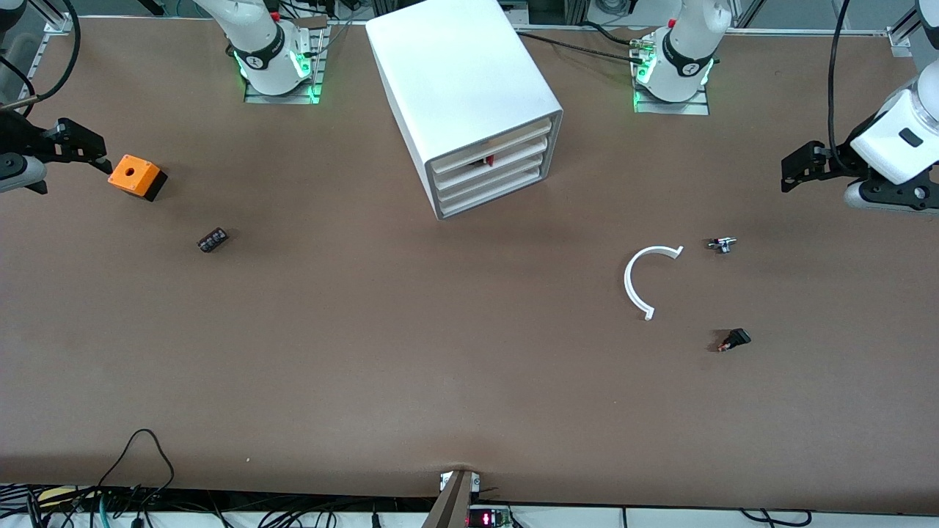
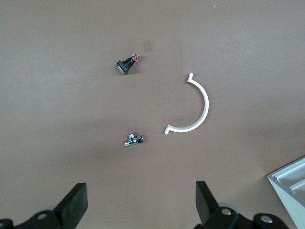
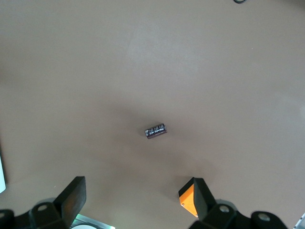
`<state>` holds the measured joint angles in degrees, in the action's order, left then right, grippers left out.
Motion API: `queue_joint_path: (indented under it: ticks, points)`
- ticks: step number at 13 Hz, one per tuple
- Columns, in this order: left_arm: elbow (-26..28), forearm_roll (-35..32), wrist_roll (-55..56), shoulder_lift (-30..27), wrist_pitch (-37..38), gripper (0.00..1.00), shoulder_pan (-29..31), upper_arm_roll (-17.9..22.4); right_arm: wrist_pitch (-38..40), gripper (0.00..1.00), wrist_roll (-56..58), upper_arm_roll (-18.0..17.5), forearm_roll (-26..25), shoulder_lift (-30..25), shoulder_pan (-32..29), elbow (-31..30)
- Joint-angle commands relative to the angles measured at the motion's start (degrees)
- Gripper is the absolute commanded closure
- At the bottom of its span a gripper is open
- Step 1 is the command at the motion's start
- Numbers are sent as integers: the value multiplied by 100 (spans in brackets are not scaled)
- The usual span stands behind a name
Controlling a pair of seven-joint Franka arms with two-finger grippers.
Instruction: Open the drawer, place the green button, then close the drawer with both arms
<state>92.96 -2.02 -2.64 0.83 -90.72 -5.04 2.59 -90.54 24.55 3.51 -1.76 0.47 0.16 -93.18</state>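
The white cabinet (image 1: 462, 88) stands between the two arm bases, its front turned toward the left arm's end. Its lowest drawer (image 1: 493, 193) is shut, flush with the two above it. The green button lies on the table toward the left arm's end. My left gripper (image 1: 796, 167) hangs open and empty over the left arm's end of the table; in the left wrist view (image 2: 141, 191) nothing is between its fingers. My right gripper (image 1: 81, 147) is open and empty over the right arm's end, beside the orange box (image 1: 136, 177); in the right wrist view (image 3: 138, 186) the box's corner (image 3: 189, 200) sits by one finger.
A white C-shaped ring (image 1: 644, 279) (image 2: 193, 107), a small silver part (image 1: 722, 244) (image 2: 132, 140) and the green button with a red end (image 1: 733, 339) (image 2: 126, 64) lie toward the left arm's end. A dark rectangular block (image 1: 213, 240) (image 3: 156, 130) lies near the orange box. A red-black item (image 1: 488, 160) shows between the upper drawers.
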Motion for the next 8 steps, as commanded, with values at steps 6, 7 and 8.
queue_joint_path:
  ticks: [6, 7, 8]
  points:
    - [-76, -62, 141, 5, -77, 0, -50, -144, -60, 0, 33, -26, 61, 15, -24, 46]
    - [-76, -62, 132, 5, -77, 0, -32, -144, -60, 0, 24, -17, 61, 15, -24, 46]
    - [-102, -62, 97, 5, -77, 0, -15, -144, -69, 0, 24, -17, 70, 15, -24, 46]
